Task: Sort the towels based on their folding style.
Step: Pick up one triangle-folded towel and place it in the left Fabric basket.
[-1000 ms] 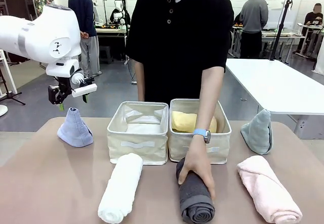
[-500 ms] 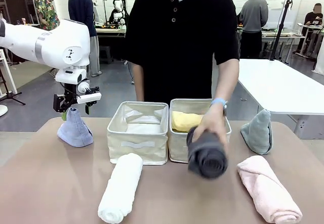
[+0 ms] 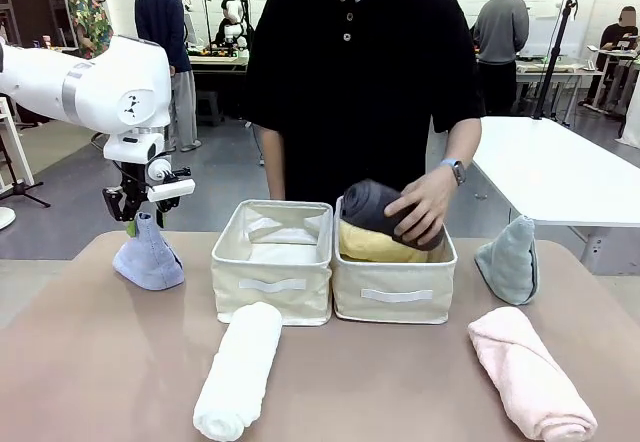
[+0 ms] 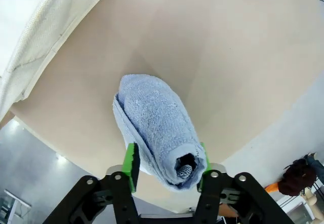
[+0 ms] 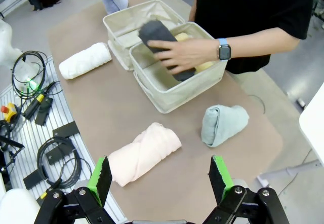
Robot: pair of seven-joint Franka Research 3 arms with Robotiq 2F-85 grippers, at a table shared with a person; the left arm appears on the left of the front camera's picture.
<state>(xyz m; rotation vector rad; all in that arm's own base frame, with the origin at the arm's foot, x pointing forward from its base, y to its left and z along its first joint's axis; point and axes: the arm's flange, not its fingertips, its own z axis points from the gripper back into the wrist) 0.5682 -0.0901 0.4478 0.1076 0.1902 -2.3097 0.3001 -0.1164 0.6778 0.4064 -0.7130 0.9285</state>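
The light blue cone-folded towel (image 3: pixel 148 254) stands on the table at the left. My left gripper (image 3: pixel 135 224) is down over its tip, and in the left wrist view the green pads (image 4: pixel 132 165) press both sides of the towel (image 4: pixel 154 127). A person's hand (image 3: pixel 425 207) lays the dark grey rolled towel (image 3: pixel 372 205) on the yellow towel (image 3: pixel 375 247) in the right bin (image 3: pixel 395 297). The white roll (image 3: pixel 238 370), pink roll (image 3: pixel 530 382) and grey-green cone (image 3: pixel 510 260) lie on the table. High above the pink towel (image 5: pixel 145 153), my right gripper (image 5: pixel 159 178) hangs open.
The left cream bin (image 3: pixel 272 287) stands beside the right one, with nothing but its liner inside. The person stands at the far edge behind the bins. Cables and a rail (image 5: pixel 35 133) run off the table's near side.
The person lifted the dark grey roll off the table and into the right bin. My left gripper came down onto the light blue cone and its jaws narrowed around the tip.
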